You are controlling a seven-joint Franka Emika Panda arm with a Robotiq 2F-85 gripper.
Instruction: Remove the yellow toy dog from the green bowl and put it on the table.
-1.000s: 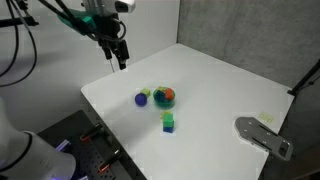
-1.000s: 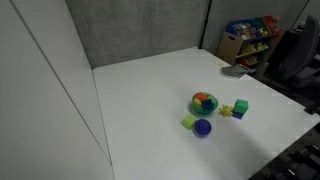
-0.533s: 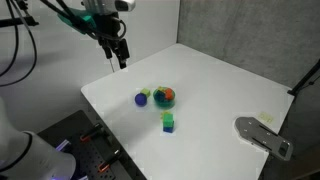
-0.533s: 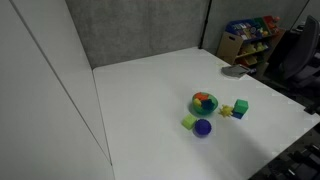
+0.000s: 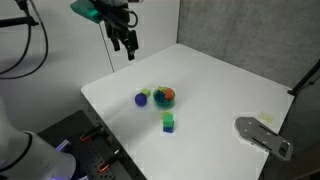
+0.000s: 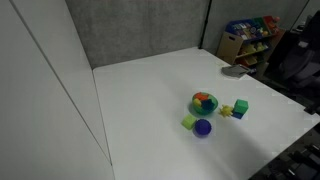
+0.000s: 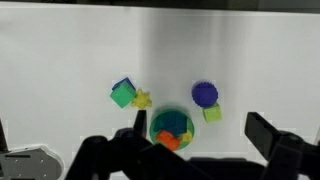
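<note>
The green bowl (image 5: 164,96) stands near the middle of the white table; it also shows in the other exterior view (image 6: 204,102) and in the wrist view (image 7: 170,124). It holds an orange piece (image 7: 168,140), a blue-green piece and a small yellow thing (image 7: 185,137) whose shape I cannot make out. Another yellow toy (image 7: 142,99) lies on the table beside a green cube (image 7: 123,93). My gripper (image 5: 128,42) hangs high above the toys, roughly over the bowl. In the wrist view the gripper (image 7: 200,135) is open and empty.
A purple ball (image 5: 141,99) and a light green cube (image 7: 212,114) lie beside the bowl. A grey metal plate (image 5: 263,135) sits at the table's edge. A shelf of toys (image 6: 248,40) stands beyond the table. The table's edges are near.
The gripper has risen and shifted to the right in the exterior view, a little toward the bowl's side. The toys and the bowl have not moved.
</note>
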